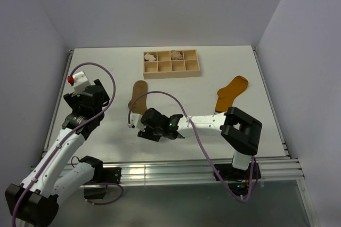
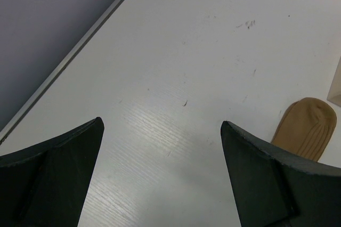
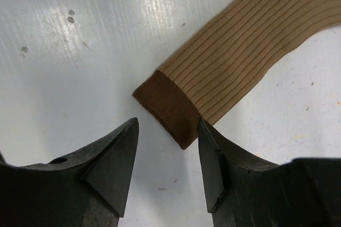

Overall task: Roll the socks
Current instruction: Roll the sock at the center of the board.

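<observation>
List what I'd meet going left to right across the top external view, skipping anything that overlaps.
left gripper → tan-brown sock → wooden compartment tray → mustard-orange sock

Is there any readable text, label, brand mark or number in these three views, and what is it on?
None. No lettering shows on the tan sock, the orange sock, the wooden tray, the table, the left arm or the right arm.
</observation>
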### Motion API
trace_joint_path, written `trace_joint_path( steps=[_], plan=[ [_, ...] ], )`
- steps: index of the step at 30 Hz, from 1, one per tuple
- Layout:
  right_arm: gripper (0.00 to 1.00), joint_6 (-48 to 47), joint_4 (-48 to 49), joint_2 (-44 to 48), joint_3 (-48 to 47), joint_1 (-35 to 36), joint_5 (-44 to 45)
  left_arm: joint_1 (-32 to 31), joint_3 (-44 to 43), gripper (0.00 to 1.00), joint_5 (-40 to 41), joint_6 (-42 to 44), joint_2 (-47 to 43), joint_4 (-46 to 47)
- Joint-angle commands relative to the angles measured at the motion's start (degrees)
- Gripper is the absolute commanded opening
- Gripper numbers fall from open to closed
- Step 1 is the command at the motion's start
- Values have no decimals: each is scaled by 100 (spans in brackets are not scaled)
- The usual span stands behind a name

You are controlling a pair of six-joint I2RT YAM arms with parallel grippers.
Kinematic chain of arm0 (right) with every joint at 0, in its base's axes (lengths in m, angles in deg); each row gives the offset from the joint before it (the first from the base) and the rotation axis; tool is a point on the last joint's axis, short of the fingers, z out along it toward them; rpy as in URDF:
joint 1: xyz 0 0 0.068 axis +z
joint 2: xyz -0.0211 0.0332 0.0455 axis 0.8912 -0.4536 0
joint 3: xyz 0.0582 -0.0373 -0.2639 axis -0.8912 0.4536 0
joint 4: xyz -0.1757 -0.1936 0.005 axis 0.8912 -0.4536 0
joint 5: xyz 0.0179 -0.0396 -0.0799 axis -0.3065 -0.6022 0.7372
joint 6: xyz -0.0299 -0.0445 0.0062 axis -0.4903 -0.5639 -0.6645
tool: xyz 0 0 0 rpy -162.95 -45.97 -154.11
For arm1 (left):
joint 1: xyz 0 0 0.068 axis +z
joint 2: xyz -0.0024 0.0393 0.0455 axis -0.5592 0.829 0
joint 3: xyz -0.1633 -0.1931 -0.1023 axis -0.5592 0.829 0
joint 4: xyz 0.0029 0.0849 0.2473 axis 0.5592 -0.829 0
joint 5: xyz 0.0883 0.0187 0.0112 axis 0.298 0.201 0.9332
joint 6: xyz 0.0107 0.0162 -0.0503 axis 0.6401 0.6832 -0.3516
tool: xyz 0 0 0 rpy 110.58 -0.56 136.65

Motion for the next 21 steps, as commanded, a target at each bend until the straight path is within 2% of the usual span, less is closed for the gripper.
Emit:
trace_joint_path(
  steps=[1,14,18,19,21],
  plan=[
    [56,-56,247,-183,-169,-115,-79,23,18,100,-44,43,-70,155],
    [55,-92,230,-631,-222,-150,-246,23,18,100,-62,70,-87,190],
    [43,-4,177,-833,-230,-212,-395,23,52,100,-176,105,-122,225],
    [32,5,125,-860,-239,-238,-404,23,61,99,-228,131,-140,243],
    [23,23,-24,-878,-301,-256,-465,23,88,100,-404,192,-166,295]
  ],
)
